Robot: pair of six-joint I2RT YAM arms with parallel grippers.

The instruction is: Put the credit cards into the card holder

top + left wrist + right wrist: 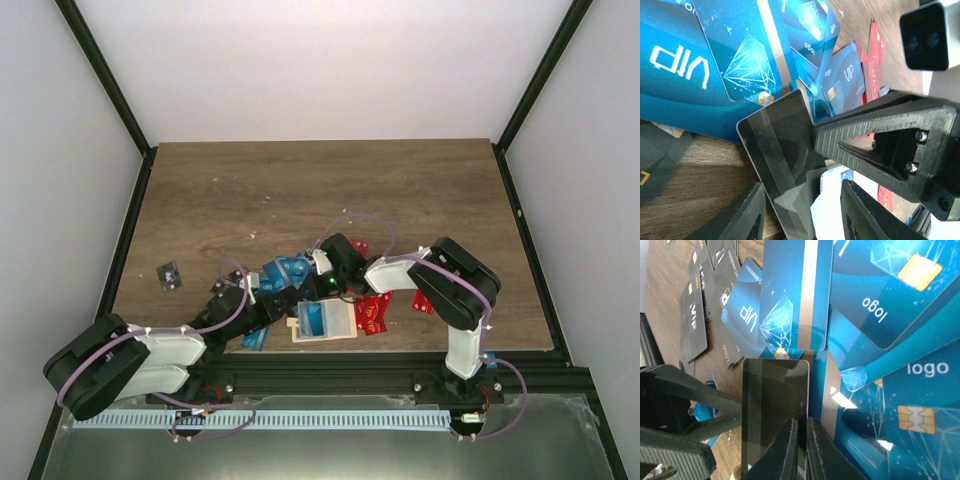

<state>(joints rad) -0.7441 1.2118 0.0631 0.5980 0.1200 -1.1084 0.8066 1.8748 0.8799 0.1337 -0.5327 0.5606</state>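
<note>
Right wrist: right gripper [801, 426] pinching 1 black card [772, 400] at its edge — left gripper [802, 192] spread, flanking that card; blue cards [880, 300] just beside it

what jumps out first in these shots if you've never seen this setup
Both arms crowd over a heap of blue cards near the front edge of the table. The right gripper is shut on a black card, which sits between the open fingers of the left gripper. The beige card holder lies on the heap's near side, and a lone black card sits apart on the left.
</note>
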